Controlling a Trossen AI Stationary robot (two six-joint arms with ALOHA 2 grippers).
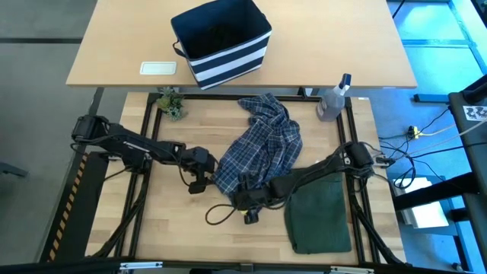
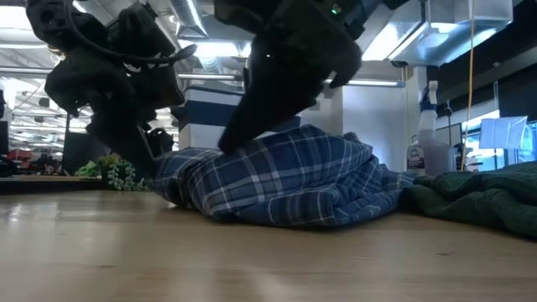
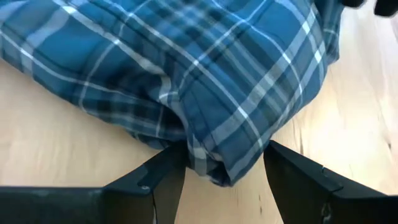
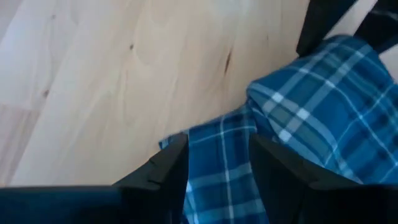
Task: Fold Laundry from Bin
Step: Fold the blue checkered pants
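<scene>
I've got the plaid shirt (image 1: 262,148) bunched mid-table, its near edge between both open pincers: left gripper (image 3: 222,180) straddles a fold, right gripper (image 4: 217,163) straddles a strip. I'd pinch one layer only, then spread it flat beside the olive garment (image 1: 319,217).

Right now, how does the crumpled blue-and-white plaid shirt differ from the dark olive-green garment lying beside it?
The blue-and-white plaid shirt is checked and bunched in a rumpled heap mid-table; the dark olive-green garment is plain and lies flat in a tidy rectangle by the near right edge. Both grippers' fingers sit at the shirt's edges, left gripper and right gripper; neither touches the green one. Both are soft cloth on the wooden table.
</scene>
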